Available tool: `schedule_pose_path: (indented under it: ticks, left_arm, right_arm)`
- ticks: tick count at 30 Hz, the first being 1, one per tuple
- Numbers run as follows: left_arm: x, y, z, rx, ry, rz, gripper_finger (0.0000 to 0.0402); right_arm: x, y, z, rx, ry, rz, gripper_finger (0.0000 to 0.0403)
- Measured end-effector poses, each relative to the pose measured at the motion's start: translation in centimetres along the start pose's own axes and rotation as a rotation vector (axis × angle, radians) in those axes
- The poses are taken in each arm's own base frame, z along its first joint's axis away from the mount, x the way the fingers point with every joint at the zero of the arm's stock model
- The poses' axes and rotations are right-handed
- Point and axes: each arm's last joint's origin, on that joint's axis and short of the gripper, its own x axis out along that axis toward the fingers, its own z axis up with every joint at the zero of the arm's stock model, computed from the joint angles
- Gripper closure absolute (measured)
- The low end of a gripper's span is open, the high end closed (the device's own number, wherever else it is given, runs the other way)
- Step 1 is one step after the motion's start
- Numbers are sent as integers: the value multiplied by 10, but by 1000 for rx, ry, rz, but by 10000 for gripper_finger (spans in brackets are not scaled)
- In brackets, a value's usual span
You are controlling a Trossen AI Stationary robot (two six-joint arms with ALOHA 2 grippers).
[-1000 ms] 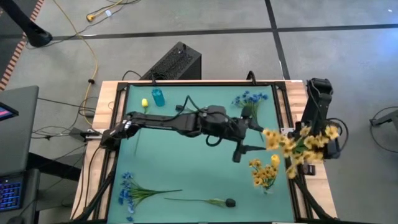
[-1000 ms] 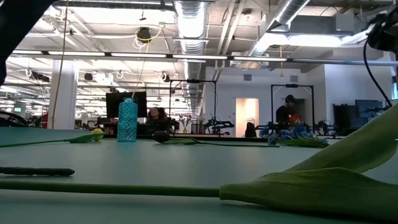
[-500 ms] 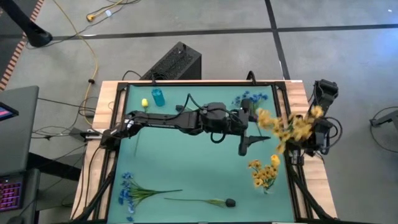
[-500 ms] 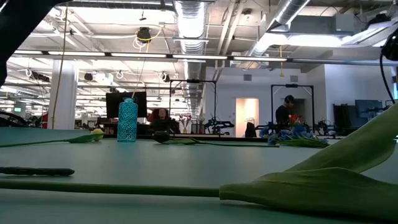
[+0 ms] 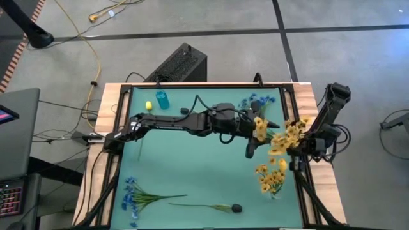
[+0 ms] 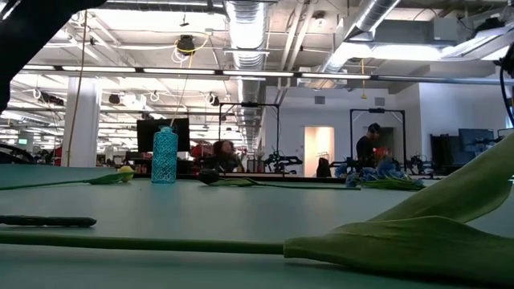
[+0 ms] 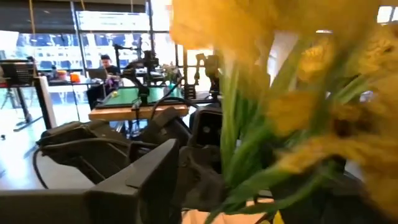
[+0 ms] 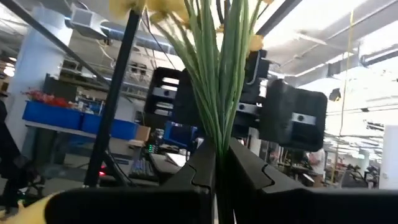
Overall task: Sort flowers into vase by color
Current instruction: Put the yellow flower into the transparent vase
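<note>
My right gripper [image 5: 296,145] stands above the table's right edge, shut on a bunch of yellow flowers [image 5: 279,135]. The blossoms reach toward my left gripper [image 5: 257,137], which is stretched out over the table's right half. It is open: one finger [image 7: 146,180] stands apart from the green stems [image 7: 239,168], and the other is hidden behind the blossoms. A blue vase [image 5: 162,99] stands upright at the far left, with a yellow bud [image 5: 149,106] lying beside it. My right gripper pinches the yellow bunch's green stems [image 8: 217,140] between its two fingers [image 8: 249,165], low on the stems. The stems run out past the fingertips along the line of the fingers. The bunch is lifted clear of the table, its blossoms toward the table's left.
Blue flowers [image 5: 258,102] lie at the far right, and another yellow bunch [image 5: 271,179] at the near right. More blue flowers [image 5: 131,193] and a dark bud on its stem [image 5: 236,207] lie near the front edge. A black box [image 5: 179,64] sits on the floor beyond the far edge.
My right gripper has swung from the table's right edge toward the left gripper. It has carried the yellow bunch inward until its blossoms reach the left gripper. My left gripper has rolled about its own axis and shifted a little toward the bunch.
</note>
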Motion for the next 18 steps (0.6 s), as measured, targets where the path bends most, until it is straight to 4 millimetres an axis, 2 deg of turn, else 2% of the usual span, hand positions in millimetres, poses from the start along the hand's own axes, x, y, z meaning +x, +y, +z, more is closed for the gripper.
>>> schedule_pose_path:
  ticks: [3, 8, 9, 15, 18]
  left_arm:
    - [1, -5, -1, -3, 14, -12, 250]
    - [0, -5, -5, -9, 51, -15, 375]
    - [0, -5, -5, -9, 56, -15, 387]
    - [0, -4, -10, -14, 102, 14, 399]
    - [0, -1, -11, -28, 115, 23, 399]
  right_arm:
    - [0, 1, -1, -35, 9, 5, 337]
    - [0, 1, -2, -42, 34, -8, 309]
    - [0, 1, -2, -42, 43, -16, 300]
    - [5, -5, 10, 33, 228, -170, 217]
    - [8, -7, 19, -2, 315, -205, 167]
